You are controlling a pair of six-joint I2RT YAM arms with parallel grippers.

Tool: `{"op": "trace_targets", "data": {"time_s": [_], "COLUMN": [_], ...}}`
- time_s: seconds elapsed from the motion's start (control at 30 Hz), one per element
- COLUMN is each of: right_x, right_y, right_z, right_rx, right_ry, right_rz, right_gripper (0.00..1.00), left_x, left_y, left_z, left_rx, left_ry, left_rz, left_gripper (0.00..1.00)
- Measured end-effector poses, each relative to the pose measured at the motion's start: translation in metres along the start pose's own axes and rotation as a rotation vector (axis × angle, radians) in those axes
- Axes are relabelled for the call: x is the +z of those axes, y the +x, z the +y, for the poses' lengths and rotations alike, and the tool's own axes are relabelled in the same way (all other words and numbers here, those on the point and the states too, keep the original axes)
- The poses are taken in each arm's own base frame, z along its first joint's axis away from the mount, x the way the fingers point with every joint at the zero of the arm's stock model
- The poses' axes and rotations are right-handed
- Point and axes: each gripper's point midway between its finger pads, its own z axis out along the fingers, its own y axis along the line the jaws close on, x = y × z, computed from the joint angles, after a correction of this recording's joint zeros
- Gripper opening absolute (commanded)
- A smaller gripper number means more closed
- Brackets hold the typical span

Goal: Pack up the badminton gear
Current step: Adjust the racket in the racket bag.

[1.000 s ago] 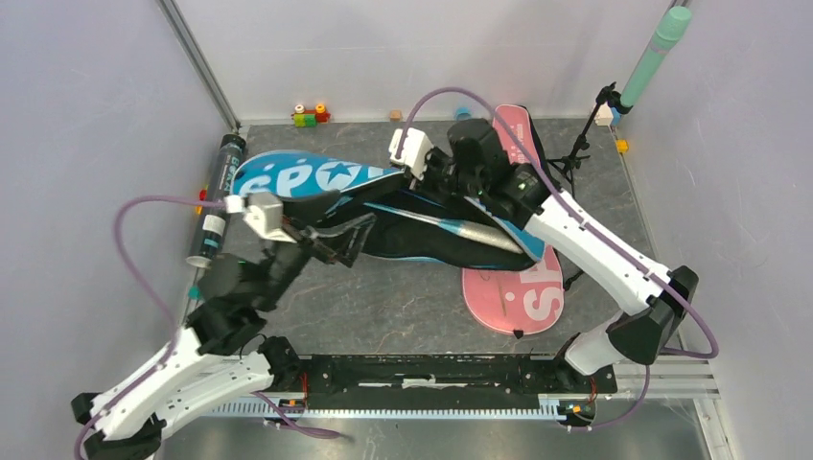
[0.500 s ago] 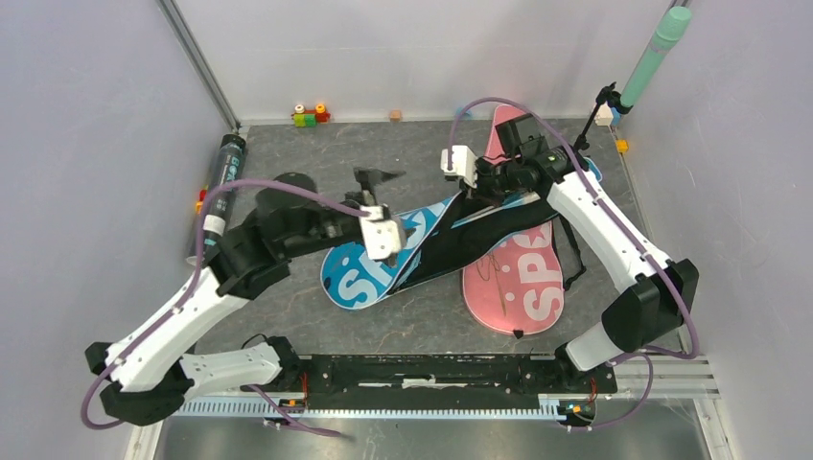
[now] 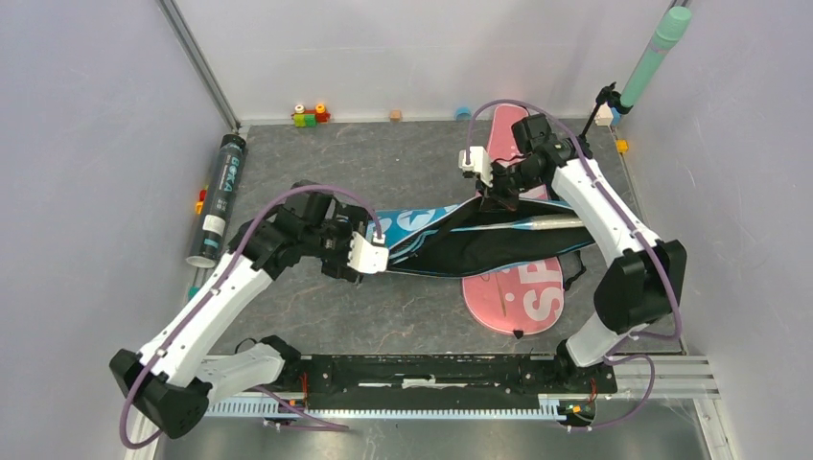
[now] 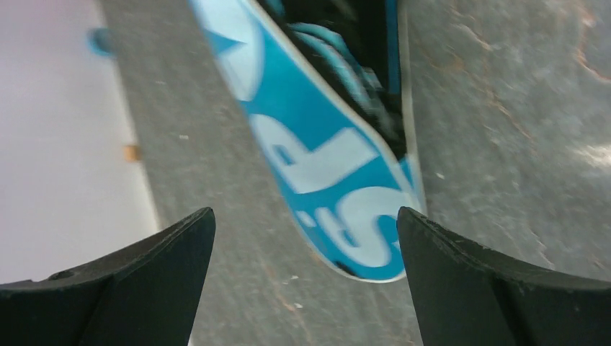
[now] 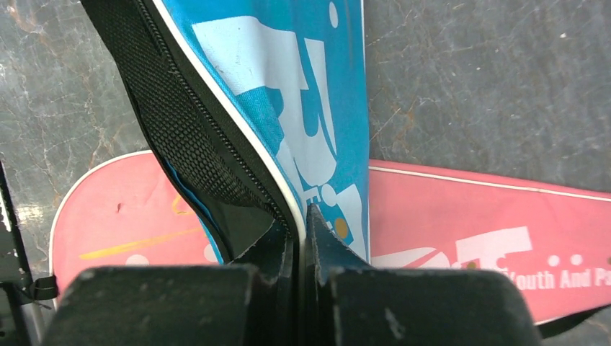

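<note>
The blue "SPORT" racket bag (image 3: 422, 218) lies across the middle of the table, its black inside gaping. A pale racket handle (image 3: 553, 222) shows in its mouth. It rests partly on the pink bag (image 3: 518, 292). My right gripper (image 5: 301, 216) is shut on the zipped rim of the blue bag (image 5: 288, 108), and from above it (image 3: 499, 195) sits at the bag's far edge. My left gripper (image 4: 306, 216) stands open well above the table, with the bag's rounded end (image 4: 346, 216) ahead between the fingers, untouched. The dark tube (image 3: 219, 196) lies at the far left.
A black tripod stand (image 3: 578, 153) and a teal pole (image 3: 654, 56) stand at the back right. Small coloured toy blocks (image 3: 309, 115) sit along the back wall, with others by the tube (image 3: 200, 203) and at the right edge (image 3: 621, 146).
The blue bag has swung round and settled flat across the table. My right gripper carried its rim down and right. My left arm has come down by the bag's rounded end.
</note>
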Motion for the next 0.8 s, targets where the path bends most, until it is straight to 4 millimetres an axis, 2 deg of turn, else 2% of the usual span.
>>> {"op": "trace_targets", "data": {"time_s": [0.2, 0.27, 0.4, 0.6, 0.7, 0.8], "right_x": [0.012, 0.014, 0.020, 0.024, 0.025, 0.025], "right_y": [0.007, 0.008, 0.009, 0.017, 0.018, 0.017], "right_z": [-0.006, -0.007, -0.009, -0.008, -0.007, -0.007], "right_rx": [0.067, 0.082, 0.111, 0.147, 0.154, 0.160], "right_ry": [-0.063, -0.077, -0.105, -0.126, -0.132, -0.135], "right_rz": [-0.001, -0.001, 0.004, 0.016, 0.013, 0.002], "right_gripper": [0.00, 0.00, 0.00, 0.00, 0.00, 0.00], "left_x": [0.047, 0.058, 0.073, 0.109, 0.121, 0.128], "left_y": [0.048, 0.063, 0.082, 0.108, 0.115, 0.121], "left_z": [-0.063, -0.076, -0.070, -0.053, -0.035, -0.010], "left_rx": [-0.074, -0.102, -0.126, -0.098, -0.106, -0.099], "left_ry": [0.233, 0.279, 0.237, 0.066, -0.020, -0.113], "left_rz": [0.080, 0.100, 0.098, 0.098, 0.097, 0.091], "left_gripper": [1.00, 1.00, 0.97, 0.76, 0.50, 0.11]}}
